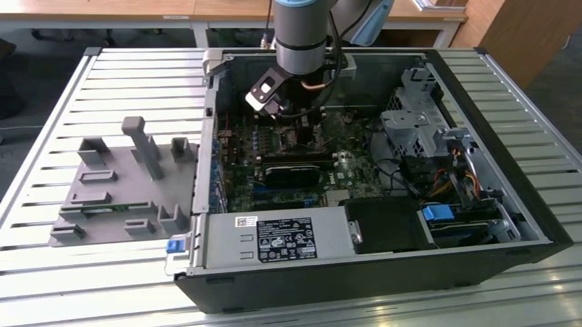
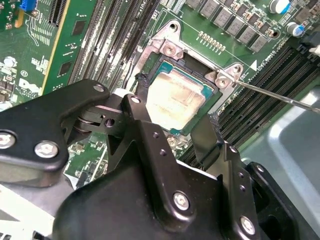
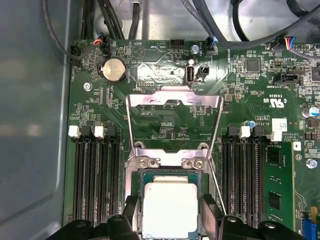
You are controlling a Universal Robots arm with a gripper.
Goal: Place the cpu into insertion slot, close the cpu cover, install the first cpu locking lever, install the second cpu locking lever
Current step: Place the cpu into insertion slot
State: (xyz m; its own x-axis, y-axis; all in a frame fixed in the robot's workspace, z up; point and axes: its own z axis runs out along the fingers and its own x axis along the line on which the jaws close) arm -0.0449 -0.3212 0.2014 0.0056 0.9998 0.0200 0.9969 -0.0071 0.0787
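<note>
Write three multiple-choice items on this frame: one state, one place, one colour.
1. The cpu cover is: A shut; B swung open; C removed.
2. The cpu is: A on the cover; B in the insertion slot; C lifted in the air.
3. The cpu's top is: A black; B blue; C silver-grey.
1 B: the cover lies back, away from the slot.
2 B: the cpu sits flat inside the slot.
3 C: its metal top looks pale silver.
</note>
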